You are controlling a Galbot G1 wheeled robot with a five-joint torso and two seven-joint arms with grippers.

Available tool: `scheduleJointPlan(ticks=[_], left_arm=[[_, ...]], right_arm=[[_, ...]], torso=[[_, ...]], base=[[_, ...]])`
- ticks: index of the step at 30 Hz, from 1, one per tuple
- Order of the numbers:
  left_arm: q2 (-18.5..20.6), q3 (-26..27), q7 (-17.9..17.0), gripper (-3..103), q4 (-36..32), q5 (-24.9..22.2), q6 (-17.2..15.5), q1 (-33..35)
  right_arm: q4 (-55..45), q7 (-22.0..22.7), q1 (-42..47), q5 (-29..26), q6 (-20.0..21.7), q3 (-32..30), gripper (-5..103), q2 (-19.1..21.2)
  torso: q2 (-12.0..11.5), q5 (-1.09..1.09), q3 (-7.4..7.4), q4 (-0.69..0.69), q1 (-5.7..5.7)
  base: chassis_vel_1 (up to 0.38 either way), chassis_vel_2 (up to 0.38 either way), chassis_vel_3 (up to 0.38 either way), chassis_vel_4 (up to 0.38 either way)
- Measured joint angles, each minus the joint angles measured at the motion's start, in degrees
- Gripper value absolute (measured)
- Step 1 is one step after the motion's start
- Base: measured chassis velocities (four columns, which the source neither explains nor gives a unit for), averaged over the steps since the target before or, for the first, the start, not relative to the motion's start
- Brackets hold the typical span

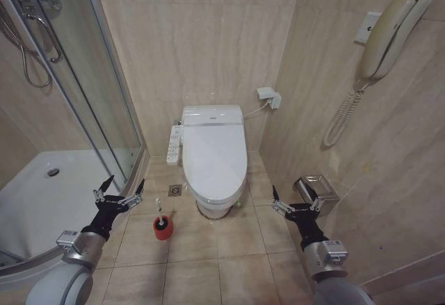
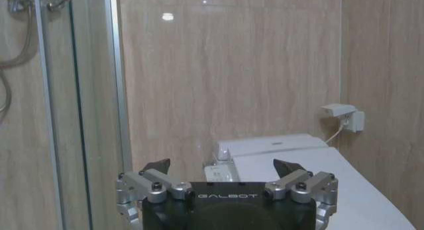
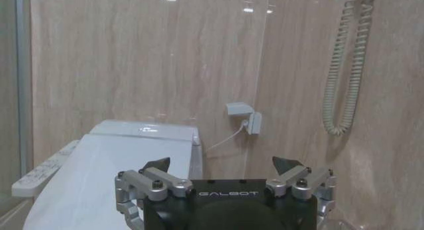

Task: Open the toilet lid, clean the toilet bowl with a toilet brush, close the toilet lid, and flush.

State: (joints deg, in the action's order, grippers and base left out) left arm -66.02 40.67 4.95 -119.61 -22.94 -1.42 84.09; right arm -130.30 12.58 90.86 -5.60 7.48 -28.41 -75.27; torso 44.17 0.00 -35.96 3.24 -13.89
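The toilet lid [image 1: 214, 155] is down, a glossy white oval covering the toilet bowl [image 1: 212, 204], whose lower rim shows beneath it. The lid also shows in the left wrist view [image 2: 331, 190] and the right wrist view [image 3: 99, 180]. The toilet brush [image 1: 160, 211] stands with its thin white handle upright in a small red cup holder [image 1: 163, 228] on the floor, left of the bowl. My left gripper [image 1: 123, 188] hangs open left of the brush. My right gripper [image 1: 296, 197] hangs open right of the bowl. Both hold nothing.
A glass shower enclosure [image 1: 76, 110] with a white tray fills the left. A side button panel [image 1: 174, 144] sits at the bowl's left. A wall phone [image 1: 389, 34] with coiled cord and a metal paper holder [image 1: 316, 188] are on the right wall. A floor drain [image 1: 174, 190] lies nearby.
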Motion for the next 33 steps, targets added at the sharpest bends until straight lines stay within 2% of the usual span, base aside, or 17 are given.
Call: scheduleJointPlan(ticks=[33], left_arm=[[-0.7, -0.3, 0.5, 100, 0.3, 0.0, -0.6, 1.0]], right_arm=[[0.0, 0.0, 0.0, 0.0, 0.0, 0.0, 100, 0.0]], torso=[[0.0, 0.00, 0.00, 0.00, 0.00]], base=[[0.000, 0.000, 0.000, 0.000]])
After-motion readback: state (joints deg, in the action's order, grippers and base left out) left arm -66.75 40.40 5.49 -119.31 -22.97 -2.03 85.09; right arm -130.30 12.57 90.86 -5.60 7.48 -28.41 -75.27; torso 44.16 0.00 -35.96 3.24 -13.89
